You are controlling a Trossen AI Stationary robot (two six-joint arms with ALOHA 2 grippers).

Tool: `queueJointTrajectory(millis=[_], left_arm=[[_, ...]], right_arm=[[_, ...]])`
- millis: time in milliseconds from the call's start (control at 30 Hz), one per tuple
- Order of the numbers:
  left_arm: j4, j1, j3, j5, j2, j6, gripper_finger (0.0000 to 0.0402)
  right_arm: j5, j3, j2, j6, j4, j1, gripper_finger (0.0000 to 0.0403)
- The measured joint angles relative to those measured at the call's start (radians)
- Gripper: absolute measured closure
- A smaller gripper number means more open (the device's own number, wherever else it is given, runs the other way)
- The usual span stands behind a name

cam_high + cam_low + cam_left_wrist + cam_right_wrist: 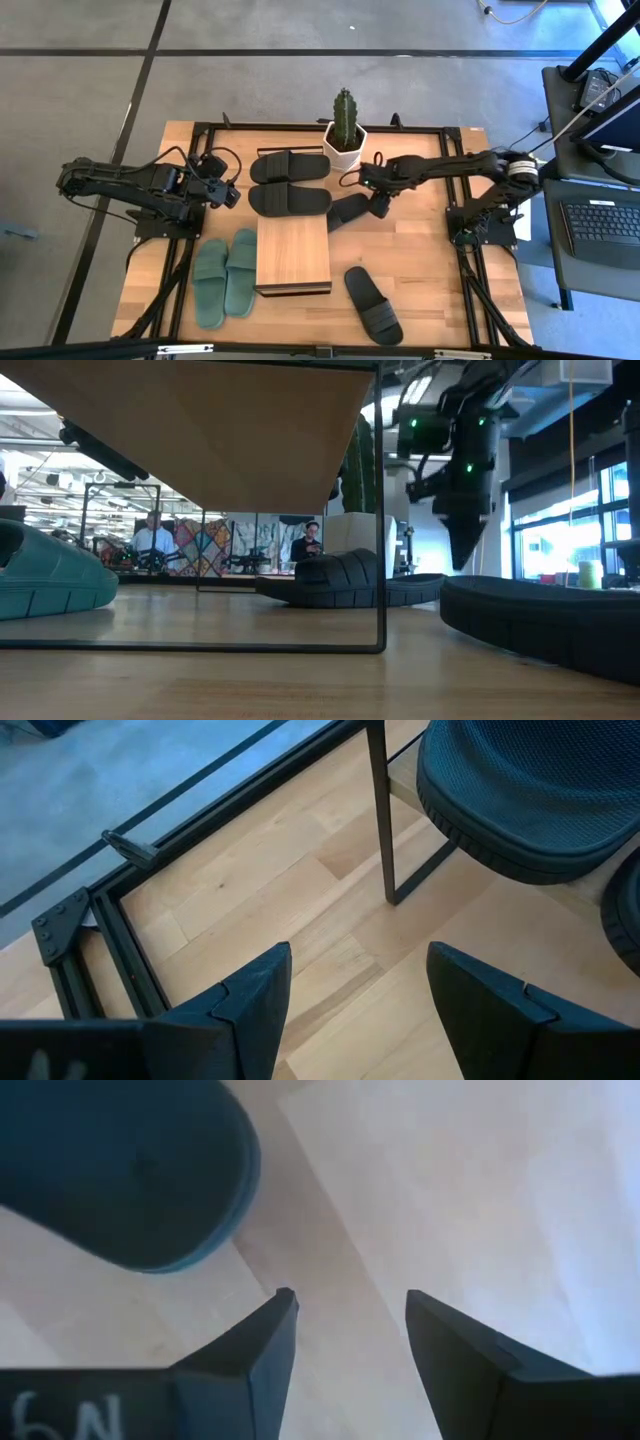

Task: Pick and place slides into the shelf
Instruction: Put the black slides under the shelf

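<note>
Pale plank table [420, 260] inside a black frame, grey floor around; people sit in the room behind. Shelf [293, 253]: wooden top, thin metal legs. Green slides [226, 277] beside it, black slides [290, 182] on top, one near a cactus [345, 125]. Left gripper [226, 193] open, empty. Right gripper [379, 207] parted, empty, above another black slide [344, 212].

Pale characters resembling "6N" on right gripper [345, 1305] housing in right wrist view, partly cropped, no other legible markings
</note>
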Motion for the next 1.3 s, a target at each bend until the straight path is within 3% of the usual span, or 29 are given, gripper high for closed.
queueJointTrajectory(millis=[333, 1300], left_arm=[[0.0, 0.0, 0.0, 0.0, 0.0, 0.0, 0.0177], [0.0, 0.0, 0.0, 0.0, 0.0, 0.0, 0.0177]], right_arm=[[-0.087, -0.001, 0.121, 0.003, 0.076, 0.003, 0.0214], [-0.191, -0.001, 0.123, 0.03, 0.28, 0.155, 0.0214]])
